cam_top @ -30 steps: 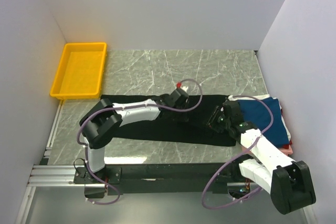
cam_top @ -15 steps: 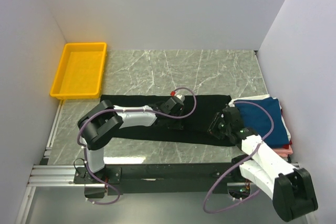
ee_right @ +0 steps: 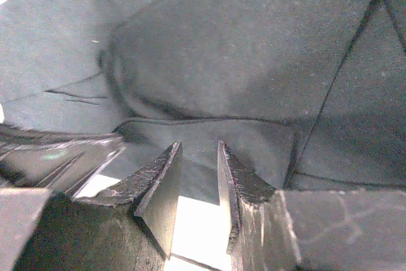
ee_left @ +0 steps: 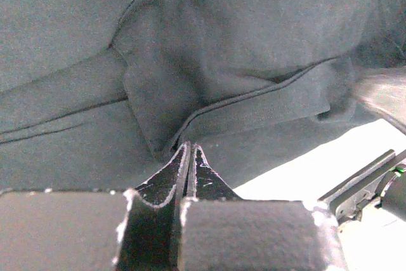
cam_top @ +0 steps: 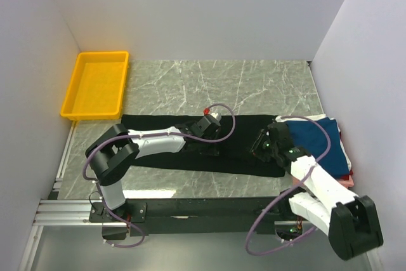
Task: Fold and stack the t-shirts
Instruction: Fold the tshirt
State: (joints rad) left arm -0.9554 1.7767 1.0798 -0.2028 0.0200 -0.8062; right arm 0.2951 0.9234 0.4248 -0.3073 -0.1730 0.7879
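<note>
The black t-shirt (cam_top: 238, 157) lies as a long flat strip across the middle of the table. My left gripper (cam_top: 211, 141) rests on its middle. In the left wrist view its jaws (ee_left: 189, 148) are shut on a raised fold at a hem of the black cloth (ee_left: 254, 36). My right gripper (cam_top: 260, 148) is over the shirt's right end, next to the stack. In the right wrist view it (ee_right: 200, 150) is open a little, empty, just above the shirt's near edge (ee_right: 254, 49). A folded navy t-shirt (cam_top: 317, 134) tops a stack over white and pink/red ones (cam_top: 347, 181).
A yellow plastic tray (cam_top: 95, 84) stands at the far left against the wall. White walls close in the left, back and right sides. The marble table (cam_top: 254, 84) shows behind the shirt, and a thin strip of it in front.
My left gripper has moved nearer and slightly left on the black shirt. My right gripper has stayed at the shirt's right end.
</note>
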